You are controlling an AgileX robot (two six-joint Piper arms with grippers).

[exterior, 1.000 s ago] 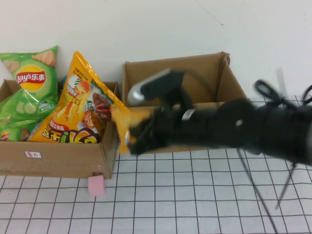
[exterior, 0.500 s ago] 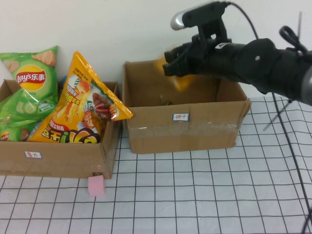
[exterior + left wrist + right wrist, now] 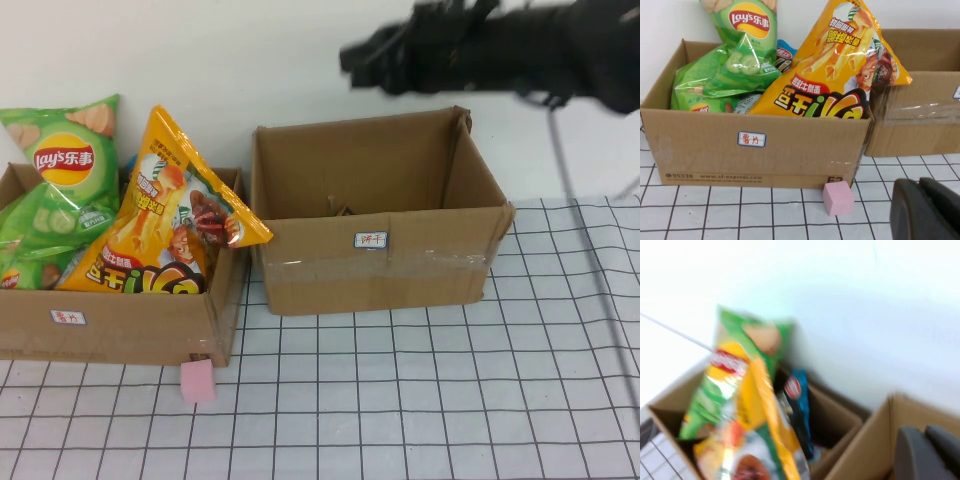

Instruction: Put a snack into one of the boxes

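High view: a white tabletop with a black grid (image 3: 420, 400) meets a plain white wall. The right gripper (image 3: 362, 62) hangs high at 12 o'clock above the right cardboard box (image 3: 375, 262); its opening cannot be told. The orange snack bag (image 3: 170, 215) stands in the left cardboard box (image 3: 120, 320), at 8 o'clock from that gripper. A pink cube (image 3: 197, 381) touches this box. Left wrist view: the left gripper (image 3: 927, 210) sits low, at 5 o'clock from the orange bag, empty, fingers together. Right wrist view: dark right gripper fingers (image 3: 920, 452) show, blurred.
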